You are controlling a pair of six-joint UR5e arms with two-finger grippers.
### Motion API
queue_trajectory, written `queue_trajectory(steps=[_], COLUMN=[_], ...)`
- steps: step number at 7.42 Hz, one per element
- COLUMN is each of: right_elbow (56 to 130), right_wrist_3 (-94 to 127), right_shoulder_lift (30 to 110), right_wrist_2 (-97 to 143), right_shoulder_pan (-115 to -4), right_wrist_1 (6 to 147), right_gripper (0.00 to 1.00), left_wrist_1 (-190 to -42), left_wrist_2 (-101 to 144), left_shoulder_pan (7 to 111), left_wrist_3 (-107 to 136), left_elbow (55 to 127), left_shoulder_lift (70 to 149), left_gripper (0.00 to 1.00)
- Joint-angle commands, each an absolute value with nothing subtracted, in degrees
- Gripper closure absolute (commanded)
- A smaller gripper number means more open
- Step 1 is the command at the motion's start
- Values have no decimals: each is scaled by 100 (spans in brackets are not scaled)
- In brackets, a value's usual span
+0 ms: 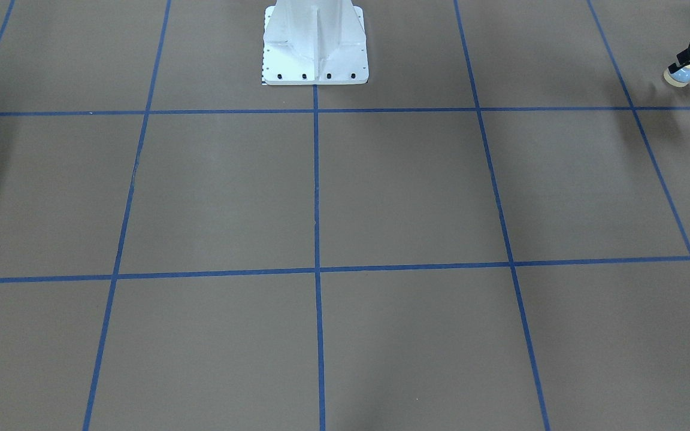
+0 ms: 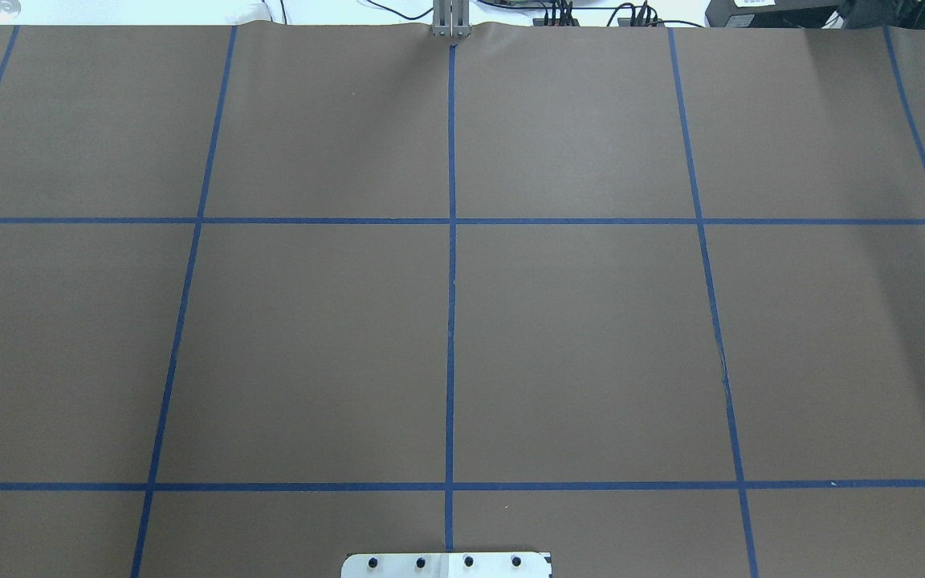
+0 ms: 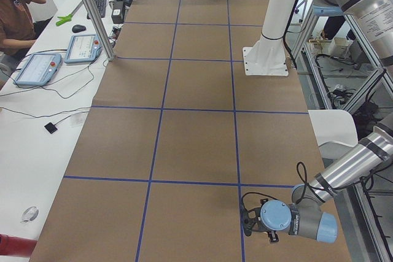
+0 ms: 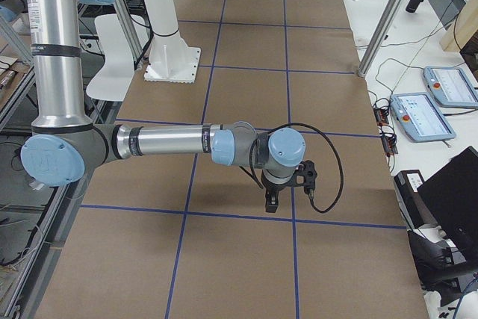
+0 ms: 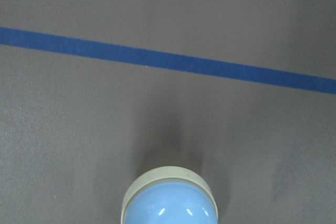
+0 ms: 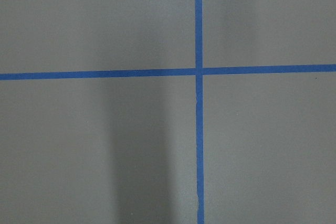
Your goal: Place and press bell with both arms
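Note:
The light-blue bell with its cream base rim sits at the tip of my left gripper, at the far right edge of the front-facing view. The gripper is open just above the brown table, with a shadow beside it. In the left wrist view the bell fills the bottom centre, and no fingers show. The left gripper is low over the near table end. My right gripper points down over a tape line. I cannot tell whether it is open or shut. Neither arm shows in the overhead view.
The white pedestal base stands at the table's robot side. Blue tape lines divide the brown table into squares. A metal post, two teach pendants and an operator are along the white side bench.

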State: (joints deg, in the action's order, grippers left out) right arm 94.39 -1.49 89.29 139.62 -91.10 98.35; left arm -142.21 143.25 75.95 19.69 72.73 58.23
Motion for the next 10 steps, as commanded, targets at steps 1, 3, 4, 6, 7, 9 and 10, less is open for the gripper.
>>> queue_trajectory(steps=[1,3,4,6,7,9,10], right_elbow=[9439,9501,9510,9545,9545,9545,9536], right_wrist_3=[-149,-158,-150,-149,-149,-149,-149], right_shoulder_lift=[8921,8956,8965,8974,8974,8974,8974], right_wrist_2=[13957,13957,13957,13957,13948,13957,13948], right_shoulder_pan=[-9114,-9123,-9123,-9123,-9123,-9123,-9123], right_wrist_1=[9835,9835,9835,9835,9835,9835,9835], right_gripper=[0,0,0,0,0,0,0], left_wrist_1=[-14221,-14221,-14221,-14221,-14221,-14221,-14238], left_wrist_2=[14344,14379,14388,14414,14414,14414,14423], left_shoulder_pan=[7594,7594,7594,7594,7594,7594,7594], left_wrist_3=[1969,1960,1960,1960,1960,1960,1960], left_elbow=[7190,7137,7119,7093,7058,7058,7066], left_shoulder_lift=[5871,5871,5871,5871,5871,5871,5871], left_gripper=[0,0,0,9,32,47,55])
